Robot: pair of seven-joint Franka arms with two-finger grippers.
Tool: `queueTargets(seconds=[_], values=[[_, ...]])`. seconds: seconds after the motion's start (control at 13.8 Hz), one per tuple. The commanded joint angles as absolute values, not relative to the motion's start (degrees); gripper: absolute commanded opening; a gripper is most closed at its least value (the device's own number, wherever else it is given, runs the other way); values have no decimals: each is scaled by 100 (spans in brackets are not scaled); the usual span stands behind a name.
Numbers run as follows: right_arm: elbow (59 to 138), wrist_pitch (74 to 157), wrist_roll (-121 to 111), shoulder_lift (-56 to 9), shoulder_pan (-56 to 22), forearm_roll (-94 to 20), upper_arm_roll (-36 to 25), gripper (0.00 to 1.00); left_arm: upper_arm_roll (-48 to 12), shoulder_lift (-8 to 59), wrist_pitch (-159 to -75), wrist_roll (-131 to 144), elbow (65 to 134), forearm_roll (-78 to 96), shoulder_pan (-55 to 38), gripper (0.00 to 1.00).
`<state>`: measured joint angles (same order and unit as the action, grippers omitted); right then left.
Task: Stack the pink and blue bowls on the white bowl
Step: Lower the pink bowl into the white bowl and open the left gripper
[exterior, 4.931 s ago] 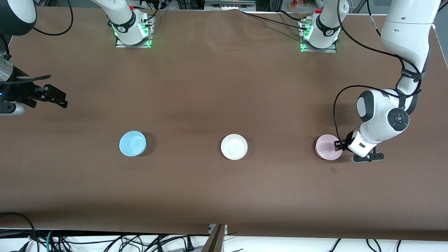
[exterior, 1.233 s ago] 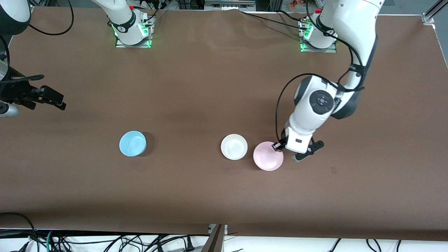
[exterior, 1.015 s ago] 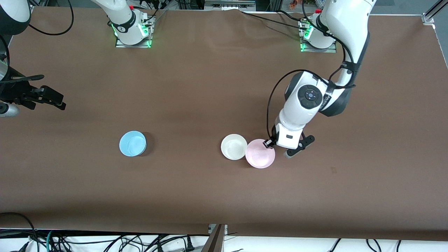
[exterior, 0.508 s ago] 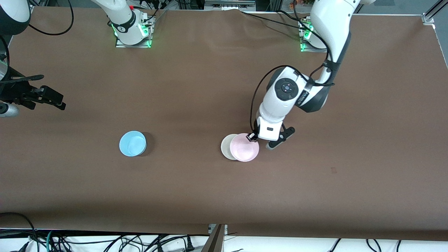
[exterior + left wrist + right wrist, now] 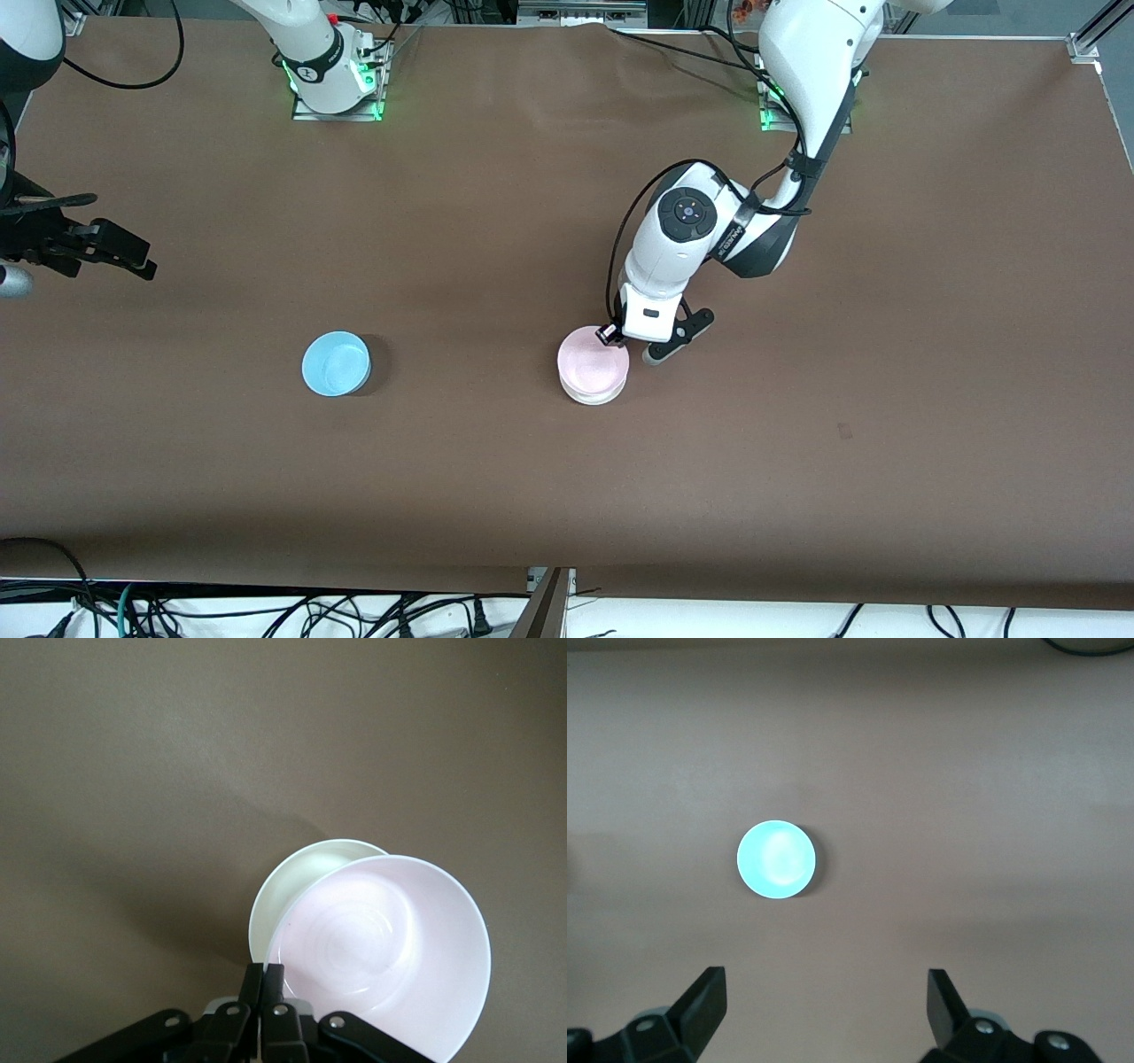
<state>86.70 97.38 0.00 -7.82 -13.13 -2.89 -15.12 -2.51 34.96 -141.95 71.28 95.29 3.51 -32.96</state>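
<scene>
My left gripper (image 5: 610,336) is shut on the rim of the pink bowl (image 5: 591,361) and holds it over the white bowl (image 5: 594,394), which shows only as a sliver below it. In the left wrist view the pink bowl (image 5: 390,948) overlaps the white bowl (image 5: 292,881), with my left gripper (image 5: 272,974) pinching the pink rim. The blue bowl (image 5: 336,363) sits alone toward the right arm's end of the table; it also shows in the right wrist view (image 5: 776,859). My right gripper (image 5: 120,251) waits open and empty, high over the table's edge at its own end.
The brown table (image 5: 496,221) carries only the three bowls. The arm bases (image 5: 337,80) stand along the edge farthest from the front camera. Cables hang below the near edge (image 5: 266,611).
My left gripper has carried the pink bowl from the left arm's end toward the middle, until it is over the white bowl. The right arm has barely moved.
</scene>
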Motion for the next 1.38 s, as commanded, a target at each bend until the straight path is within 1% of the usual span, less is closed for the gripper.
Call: queueTargets(seconds=[0.0, 0.73, 1.09, 1.31], values=[[8640, 9738, -53, -782, -1274, -404, -1503, 100, -185, 3516, -14238, 7189, 9518, 466, -3401, 0], [8640, 9738, -53, -782, -1274, -404, -1503, 100, -185, 3533, -14264, 7189, 9624, 457, -3445, 0], [8640, 9738, -53, -782, -1274, -404, -1503, 100, -176, 3735, -14668, 7198, 9624, 457, -3445, 0], [8640, 9747, -44, -782, -1274, -404, -1503, 100, -167, 3806, -14713, 7189, 9615, 431, -3410, 0]])
